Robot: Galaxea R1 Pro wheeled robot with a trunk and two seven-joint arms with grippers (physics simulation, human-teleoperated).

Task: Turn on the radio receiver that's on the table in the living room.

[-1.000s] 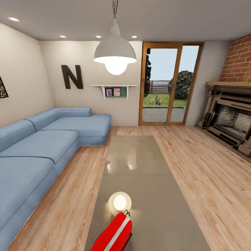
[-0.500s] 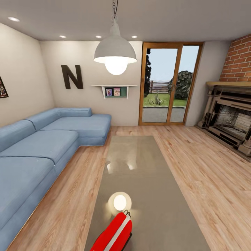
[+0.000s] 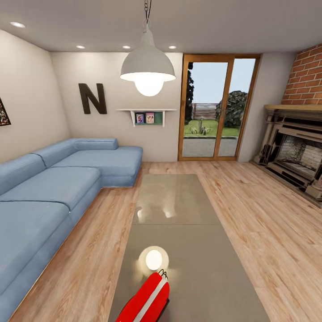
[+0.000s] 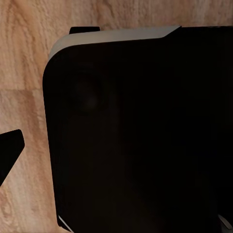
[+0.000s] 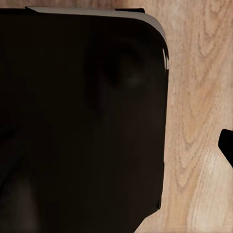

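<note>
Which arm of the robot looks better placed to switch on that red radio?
Left, by a hair: the radio receiver sits slightly left of centre at the near end of the table. Both wrist cameras look at wood floor, so both arms seem about equally far from it.
</note>
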